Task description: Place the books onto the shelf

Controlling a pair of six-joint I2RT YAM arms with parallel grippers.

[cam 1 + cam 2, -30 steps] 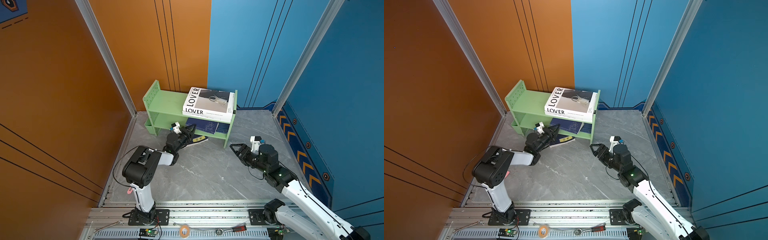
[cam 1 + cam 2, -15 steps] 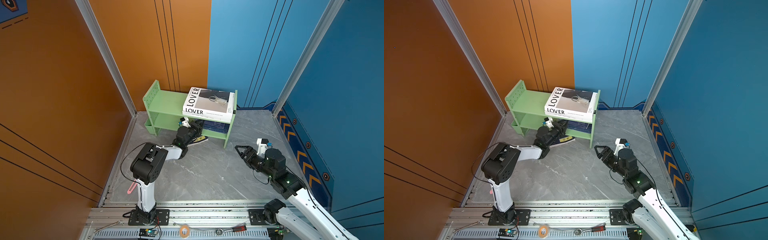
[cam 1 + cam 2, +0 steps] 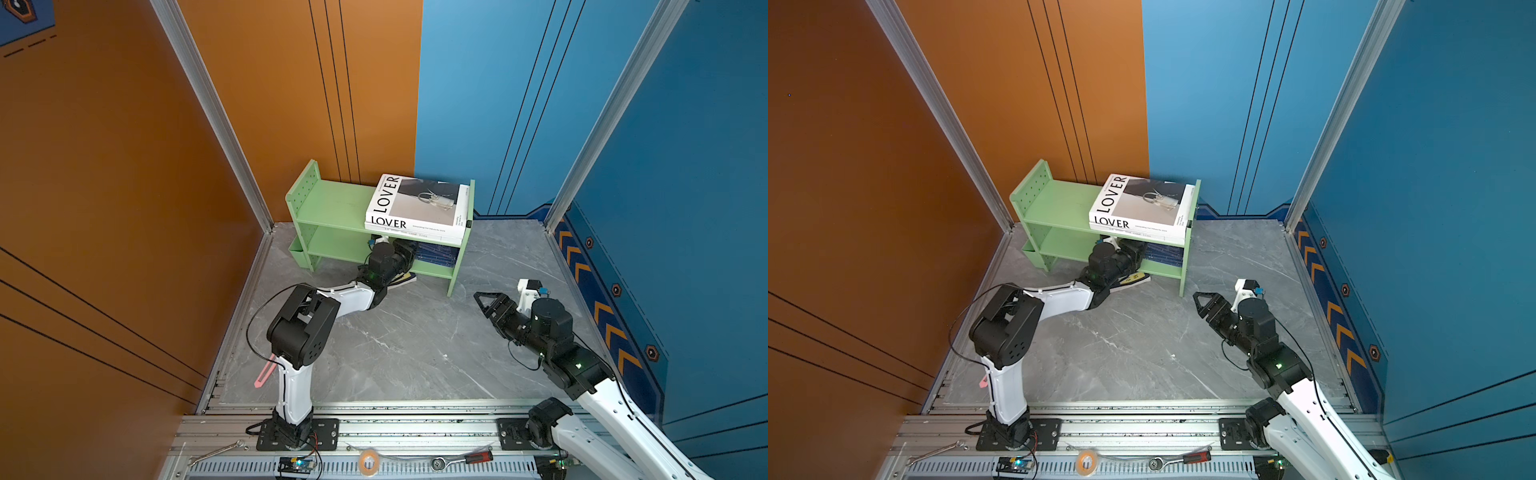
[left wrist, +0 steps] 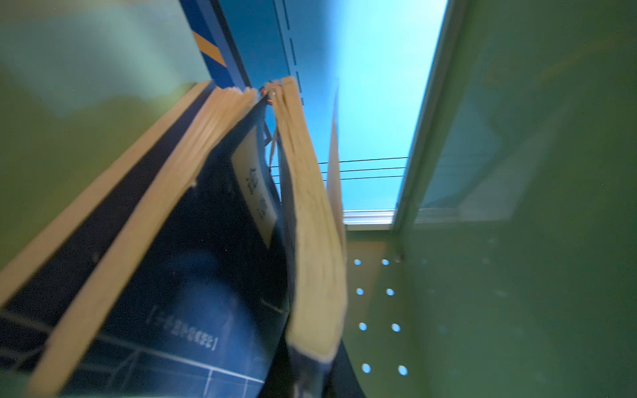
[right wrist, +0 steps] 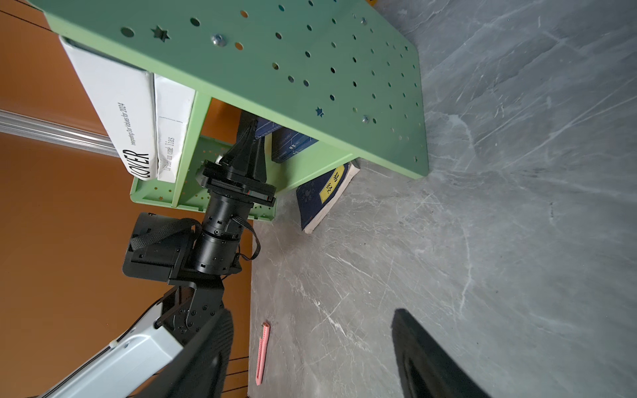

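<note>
Shelving of one volume is the step in hand, by my reading: the left gripper (image 5: 254,130) reaches into the lower tier of the light green two-tier metal shelf with peg-holed side panels (image 3: 332,203). Its fingers are pressed together on the edge of a thin navy paperback book (image 4: 310,241), beside other navy books (image 3: 436,255) lying at one end of that tier. Next, I judge, it must slide this one fully in, let go and back out without dragging the stack. It can then fetch the navy book with a yellow title label (image 5: 324,198), which lies on the grey marbled floor (image 3: 395,345) with one end under the shelf's front edge. The right gripper (image 3: 484,300) hovers off the shelf's end panel, fingers apart and empty. On the shelf's top tier lies the large white book with a grey photo (image 3: 415,203), reading "LOVER" on cover and spine, with a small line ending "for 2024". A second white book (image 5: 174,131) sits beneath it, its spine print too small to read. The yellow label's characters are illegible.
</note>
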